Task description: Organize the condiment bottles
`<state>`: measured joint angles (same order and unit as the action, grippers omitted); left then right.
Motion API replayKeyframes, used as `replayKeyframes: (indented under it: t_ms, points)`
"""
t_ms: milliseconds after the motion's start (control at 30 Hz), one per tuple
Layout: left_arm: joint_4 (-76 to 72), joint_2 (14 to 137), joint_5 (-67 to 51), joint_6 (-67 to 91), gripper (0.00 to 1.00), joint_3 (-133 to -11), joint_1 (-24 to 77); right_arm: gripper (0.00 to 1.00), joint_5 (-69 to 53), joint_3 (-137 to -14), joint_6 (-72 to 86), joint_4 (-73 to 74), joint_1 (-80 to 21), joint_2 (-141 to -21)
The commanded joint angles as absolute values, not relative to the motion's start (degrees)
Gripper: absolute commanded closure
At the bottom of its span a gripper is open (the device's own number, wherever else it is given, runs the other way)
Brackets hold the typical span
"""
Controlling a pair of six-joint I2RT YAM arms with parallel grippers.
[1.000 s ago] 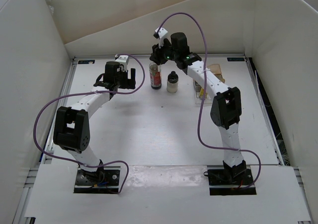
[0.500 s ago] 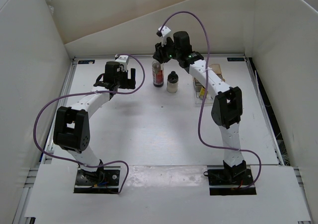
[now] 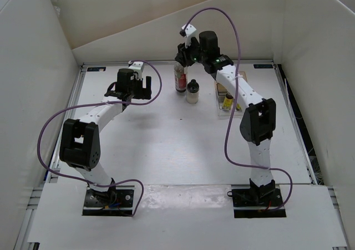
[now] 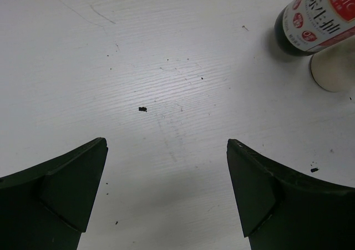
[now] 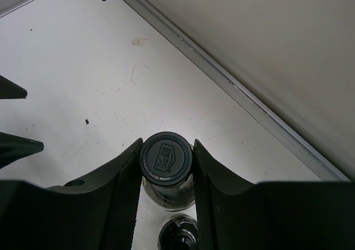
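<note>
Tabletop (image 3: pixel 166 144): white, scuffed, dotted with dark specks. White wall panels (image 3: pixel 33 67) enclose it, and a metal rail (image 5: pixel 233 86) runs along the far edge. The red bottle (image 3: pixel 180 81) is upright near that rail. The right gripper (image 5: pixel 166 146) is closed narrowly on the red bottle's black cap, a finger pressed to each side. A whitish jar (image 3: pixel 192 92) sits just beside the red bottle, to its right and nearer. A rack (image 3: pixel 221 110) lies further right of the red bottle and holds a yellow bottle (image 3: pixel 228 102). The left gripper (image 4: pixel 166 144), left of the red bottle, is wide open and empty.
</note>
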<state>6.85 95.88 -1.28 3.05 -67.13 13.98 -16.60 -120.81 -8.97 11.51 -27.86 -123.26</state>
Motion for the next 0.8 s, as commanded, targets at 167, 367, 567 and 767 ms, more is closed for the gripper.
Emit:
replayKeyframes:
  t_ms: [167, 367, 567, 767]
  points:
    - [6.59, 94.75, -2.02, 3.51, 0.0, -68.55, 13.62, 1.0, -15.91, -120.77, -9.84, 1.58, -26.11, -112.94]
    - [6.5, 95.1, -2.11, 3.69, 0.0, -68.29, 13.62, 1.0, -15.56, -119.1, -9.84, 0.62, -23.82, -111.1]
    - [6.42, 95.54, -2.46, 3.96, 0.0, -68.64, 13.8, 1.0, -15.03, -116.37, -9.93, -2.46, -21.54, -108.37]
    - [6.59, 96.06, -2.63, 4.13, 0.0, -69.26, 13.71, 1.0, -14.59, -115.22, -9.58, -3.69, -18.72, -106.88]
